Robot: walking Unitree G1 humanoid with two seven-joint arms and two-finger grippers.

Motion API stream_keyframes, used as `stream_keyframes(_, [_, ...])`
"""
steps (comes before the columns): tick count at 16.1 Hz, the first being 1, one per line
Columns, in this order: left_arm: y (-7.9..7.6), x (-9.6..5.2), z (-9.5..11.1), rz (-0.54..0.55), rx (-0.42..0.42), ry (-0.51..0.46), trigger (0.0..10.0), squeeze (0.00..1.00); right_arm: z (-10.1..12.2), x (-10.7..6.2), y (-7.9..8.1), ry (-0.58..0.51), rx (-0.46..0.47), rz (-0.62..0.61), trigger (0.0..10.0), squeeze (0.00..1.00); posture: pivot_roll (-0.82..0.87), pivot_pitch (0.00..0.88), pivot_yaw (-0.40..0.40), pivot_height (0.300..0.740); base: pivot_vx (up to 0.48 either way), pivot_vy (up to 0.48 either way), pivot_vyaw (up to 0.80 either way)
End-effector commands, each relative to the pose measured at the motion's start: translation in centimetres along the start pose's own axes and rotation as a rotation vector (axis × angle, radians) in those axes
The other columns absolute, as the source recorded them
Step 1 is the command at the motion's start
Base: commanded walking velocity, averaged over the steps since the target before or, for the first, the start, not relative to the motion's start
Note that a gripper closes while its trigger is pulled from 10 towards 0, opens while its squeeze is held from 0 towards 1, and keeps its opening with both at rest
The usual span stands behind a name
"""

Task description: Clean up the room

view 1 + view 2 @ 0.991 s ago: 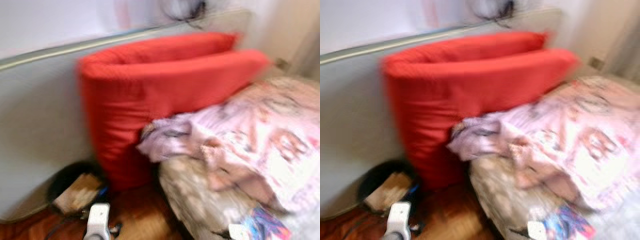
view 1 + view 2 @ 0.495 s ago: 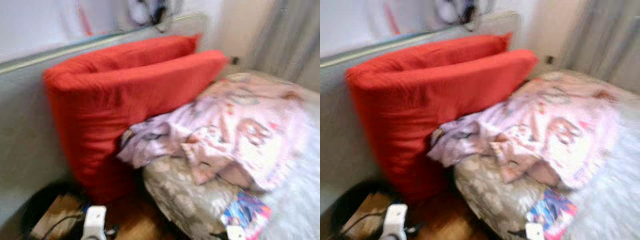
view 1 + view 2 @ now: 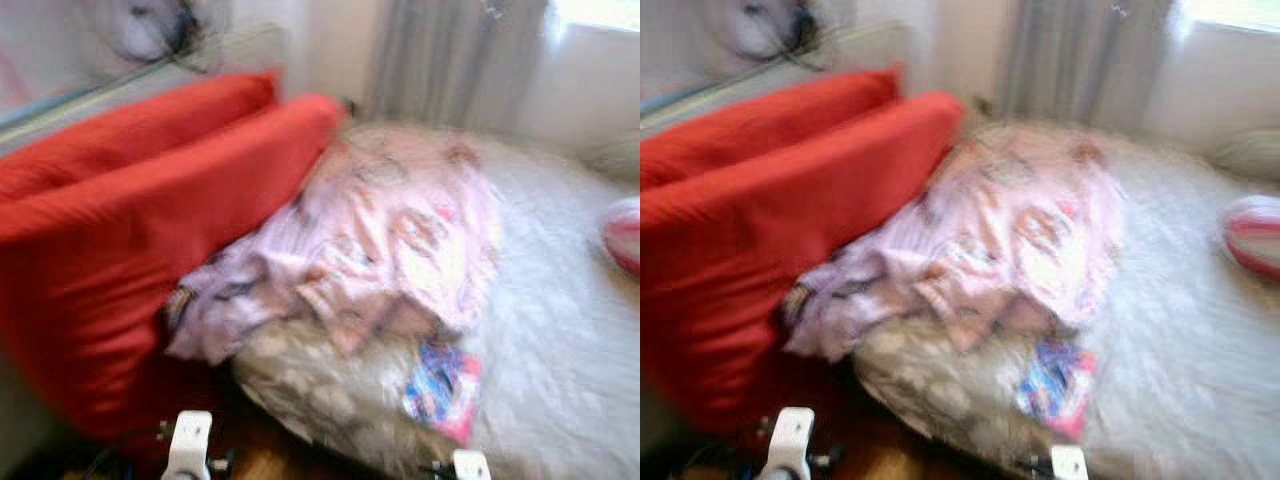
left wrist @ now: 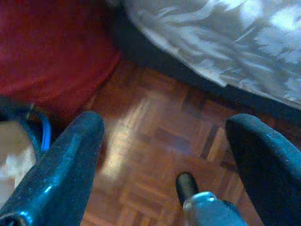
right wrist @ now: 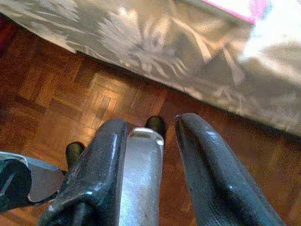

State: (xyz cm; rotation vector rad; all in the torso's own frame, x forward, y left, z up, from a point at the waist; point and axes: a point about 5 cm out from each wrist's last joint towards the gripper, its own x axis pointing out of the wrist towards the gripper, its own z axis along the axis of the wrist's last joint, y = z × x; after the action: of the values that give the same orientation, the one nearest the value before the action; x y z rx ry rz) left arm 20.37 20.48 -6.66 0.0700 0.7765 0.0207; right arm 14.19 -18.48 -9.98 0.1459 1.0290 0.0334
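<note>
End effectors hanging empty beside the bed (image 3: 560,330)

Left end effector (image 4: 164,155) is gaping; right end effector (image 5: 167,155) is nearly closed, sitting nearer the comic book lying ahead.

Both eye views are motion-blurred, daylight glaring from the window (image 3: 600,12); wrist views are dimmer, sharper.

One folded red cushion walls off the left side of the bed (image 3: 560,330). A rumpled pink blanket (image 3: 380,240) covers its near corner; the pale sheet to the right lies open. A strip of parquet floor (image 4: 155,155) runs between cushion and mattress edge.
</note>
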Motion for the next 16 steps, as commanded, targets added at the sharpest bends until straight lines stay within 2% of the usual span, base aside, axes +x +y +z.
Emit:
stream_keyframes(1, [-0.62, 0.03, -0.18, -0.013, -0.004, 0.01, 10.0, 0.0, 0.23, -0.03, -0.38, -0.003, 0.001, -0.014, 10.0, 0.0, 0.02, 0.0, 0.006, 0.74, 0.0, 0.0, -0.74])
stream_keyframes(8, [-0.77, 0.01, -0.28, -0.029, 0.005, 0.014, 10.0, 0.0, -0.22, -0.15, -0.42, 0.001, 0.004, -0.011, 10.0, 0.0, 0.02, 0.0, 0.01, 0.74, 0.0, 0.0, -0.74])
stream_keyframes(12, [-0.69, 0.03, -0.2, -0.027, 0.018, 0.012, 10.0, 0.0, 0.27, -0.03, -0.37, -0.01, -0.001, -0.017, 10.0, 0.0, 0.02, 0.0, 0.013, 0.74, 0.0, 0.0, -0.71])
stream_keyframes(16, [-0.47, 0.02, -0.24, -0.03, 0.034, 0.023, 10.0, 0.0, 0.71, 0.06, -0.25, -0.034, 0.024, -0.022, 10.0, 0.0, 0.01, 0.0, 0.021, 0.74, 0.0, 0.0, 0.0])
